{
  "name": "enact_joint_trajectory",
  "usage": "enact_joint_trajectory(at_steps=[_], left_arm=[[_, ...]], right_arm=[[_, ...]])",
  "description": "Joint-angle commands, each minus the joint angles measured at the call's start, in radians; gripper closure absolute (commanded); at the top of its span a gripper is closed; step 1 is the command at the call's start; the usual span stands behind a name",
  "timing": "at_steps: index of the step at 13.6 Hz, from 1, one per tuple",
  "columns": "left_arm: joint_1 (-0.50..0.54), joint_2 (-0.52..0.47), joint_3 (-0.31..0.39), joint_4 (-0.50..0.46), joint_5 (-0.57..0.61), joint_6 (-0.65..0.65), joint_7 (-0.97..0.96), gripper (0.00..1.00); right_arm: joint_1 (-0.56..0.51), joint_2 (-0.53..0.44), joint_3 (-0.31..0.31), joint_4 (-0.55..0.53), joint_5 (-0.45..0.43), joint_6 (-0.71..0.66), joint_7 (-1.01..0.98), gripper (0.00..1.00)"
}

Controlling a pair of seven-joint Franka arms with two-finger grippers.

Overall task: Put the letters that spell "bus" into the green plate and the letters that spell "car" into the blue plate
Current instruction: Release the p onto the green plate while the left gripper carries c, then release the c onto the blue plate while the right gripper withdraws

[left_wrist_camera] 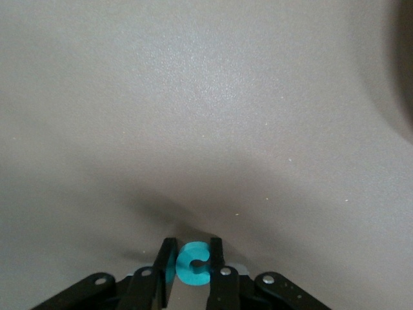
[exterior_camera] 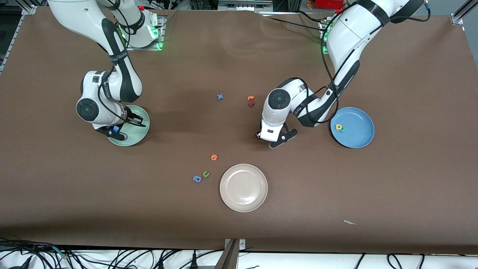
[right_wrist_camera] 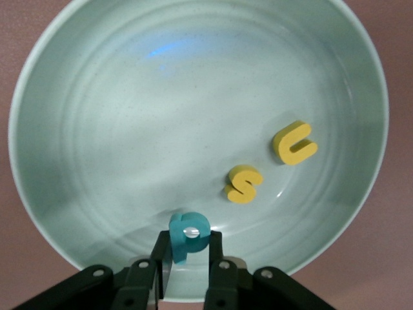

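— Where is the left gripper [exterior_camera: 269,141], and what is held in it?
— It is seen low over the bare brown table [exterior_camera: 410,186], between the beige plate [exterior_camera: 243,187] and the blue plate [exterior_camera: 353,127]. In the left wrist view the teal c [left_wrist_camera: 192,263] is pinched between its two fingers [left_wrist_camera: 168,266], which are drawn in narrow against it.

— What is found in the blue plate?
— A yellow a [exterior_camera: 338,127] is lying there, with a teal letter [exterior_camera: 342,130] touching it. Which letter that teal one is cannot be told.

— And the right gripper [exterior_camera: 118,129]?
— It is placed over the green plate [exterior_camera: 143,130], at the right arm's end of the table. In the right wrist view the teal p [right_wrist_camera: 188,235] is gripped between its fingers, down at the plate's floor.

— What else is seen in the green plate?
— The yellow s [right_wrist_camera: 244,184] and the yellow u [right_wrist_camera: 295,143] are lying flat inside it, just beside each other but apart.

— Which letters are left on the table?
— A blue x [exterior_camera: 220,96], an orange letter [exterior_camera: 251,98] with a dark red letter [exterior_camera: 251,104] just beside it, an orange round letter [exterior_camera: 214,157], a green u [exterior_camera: 205,174] and a blue a [exterior_camera: 196,179].
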Motion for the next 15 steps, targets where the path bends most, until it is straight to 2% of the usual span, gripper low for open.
enact_joint_trajectory(at_steps=[1, 3, 6, 8, 11, 13, 15], left_arm=[[-0.011, 0.024, 0.01, 0.024, 0.026, 0.0, -0.021, 0.75], [-0.003, 0.02, 0.009, 0.024, 0.026, -0.001, -0.013, 0.76], [0.047, -0.002, -0.008, 0.051, 0.014, -0.12, 0.048, 0.81], [0.127, -0.021, -0.06, 0.105, -0.075, -0.263, 0.199, 0.81], [0.213, -0.049, -0.065, 0.154, -0.124, -0.533, 0.475, 0.81], [0.295, -0.081, -0.066, 0.154, -0.133, -0.646, 0.67, 0.81], [0.375, -0.101, -0.065, 0.153, -0.132, -0.758, 0.886, 0.8]], right_arm=[[0.002, -0.019, 0.002, -0.01, 0.021, -0.001, -0.008, 0.4], [0.002, -0.047, 0.001, 0.0, 0.019, -0.027, -0.01, 0.19], [0.002, -0.119, -0.002, 0.059, 0.013, -0.154, -0.008, 0.02], [0.002, -0.153, -0.005, 0.151, -0.001, -0.296, -0.008, 0.02], [0.001, -0.156, -0.031, 0.373, -0.005, -0.558, -0.008, 0.01], [0.001, -0.156, -0.053, 0.504, -0.014, -0.666, -0.012, 0.01], [0.001, -0.157, -0.053, 0.607, -0.069, -0.743, -0.037, 0.01]])
